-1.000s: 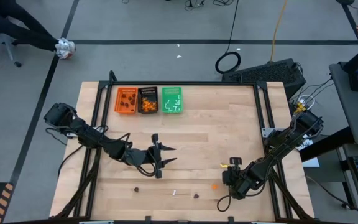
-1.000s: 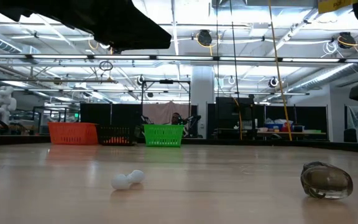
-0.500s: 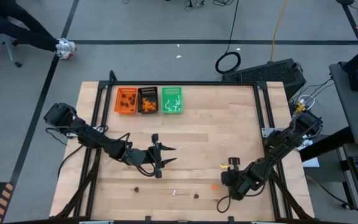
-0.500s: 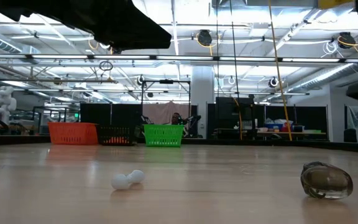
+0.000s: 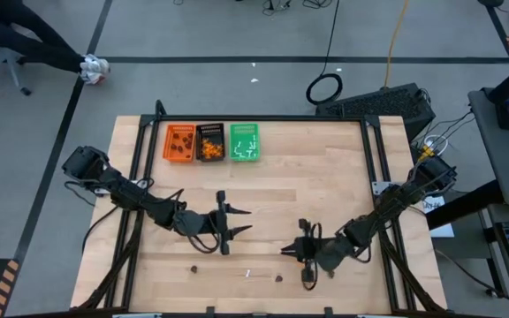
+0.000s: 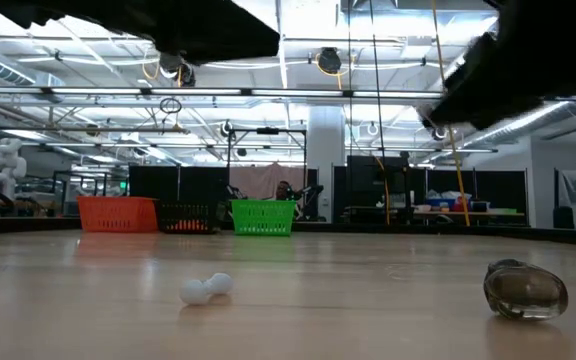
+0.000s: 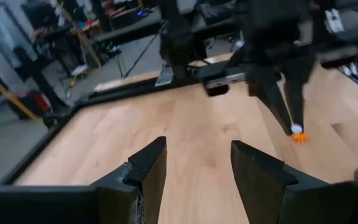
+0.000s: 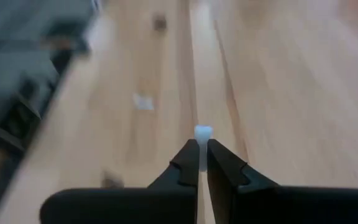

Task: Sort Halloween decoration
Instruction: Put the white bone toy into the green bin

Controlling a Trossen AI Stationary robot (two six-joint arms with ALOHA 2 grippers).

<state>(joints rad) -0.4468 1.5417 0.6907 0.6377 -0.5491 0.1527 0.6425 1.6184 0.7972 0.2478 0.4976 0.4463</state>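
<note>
My right gripper (image 5: 285, 251) hangs over the table's near middle, shut on a thin white stick (image 8: 202, 132). The left wrist view shows this gripper (image 7: 294, 123) above an orange blob (image 7: 300, 138) on the wood. My left gripper (image 5: 239, 221) waits open left of centre, with nothing between its fingers (image 7: 197, 165). Along the near edge lie a brown blob (image 5: 195, 269), a white stick (image 5: 247, 274) and another brown blob (image 5: 278, 278). The orange tray (image 5: 180, 142), black tray (image 5: 210, 142) and green tray (image 5: 244, 142) stand at the far left, holding trinkets. My right gripper pinches the white stick between its two fingers at their free ends. The stick's knobbed end (image 8: 202, 130) pokes out beyond the fingertips. The fingers slant down toward the table's left. The stick is lifted clear of the wood.
In the low view the loose white stick (image 6: 205, 288) and a brown blob (image 6: 525, 290) lie close to the near edge. The trays (image 6: 118, 213) line up far behind. Bare wood spreads between the two grippers and the trays. Black frame rails (image 5: 374, 159) border the table.
My right gripper has swung toward the table's left and risen a little. It has tipped from pointing steeply down to a shallower slant, mostly in the last half second. It now shows at the low view's top right. The loose trinkets have kept their places.
</note>
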